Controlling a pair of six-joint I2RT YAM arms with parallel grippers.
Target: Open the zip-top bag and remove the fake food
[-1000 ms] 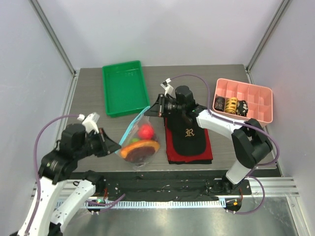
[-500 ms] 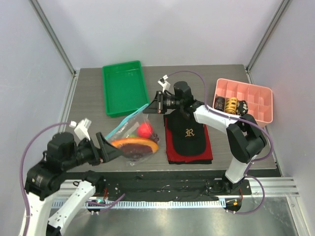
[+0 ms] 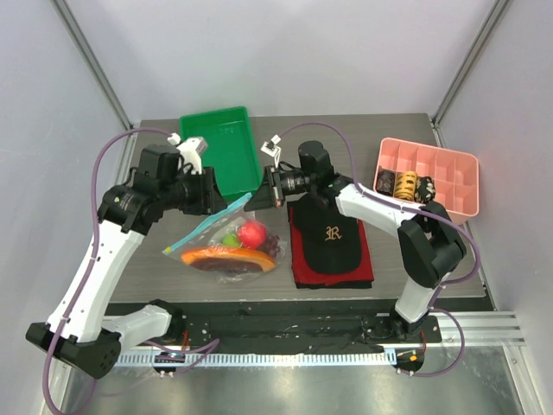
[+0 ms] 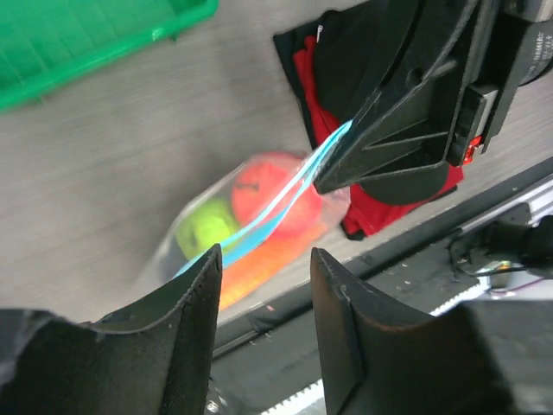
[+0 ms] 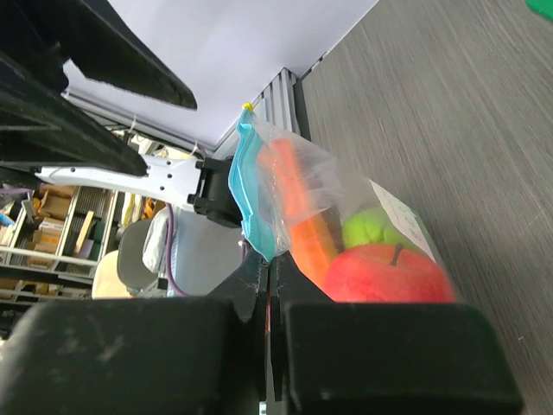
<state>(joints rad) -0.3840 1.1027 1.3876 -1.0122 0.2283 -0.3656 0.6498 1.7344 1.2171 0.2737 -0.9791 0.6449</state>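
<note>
The clear zip-top bag [image 3: 216,246] hangs from my right gripper [image 3: 262,192] above the table. Its teal zip strip [image 3: 207,226] runs along the top. Inside are the fake food pieces: a red apple [image 3: 252,232], an orange-rimmed melon slice [image 3: 229,258], a green piece [image 3: 232,239] and dark grapes [image 3: 275,246]. The right gripper [image 5: 268,259] is shut on the strip's end [image 5: 255,203], with the apple [image 5: 380,272] just beyond. My left gripper [image 3: 232,204] is open, and in the left wrist view [image 4: 263,259] it is just above the strip [image 4: 276,203].
A green tray [image 3: 216,156] lies at the back, just behind the left gripper. A black cap [image 3: 333,233] on a red cloth lies right of the bag. A pink divided box [image 3: 432,169] with dark and yellow items stands at the back right.
My left arm has swung up from the bag's near left side to behind it, close to the right gripper. The bag has tipped down to the left, still held by the right gripper.
</note>
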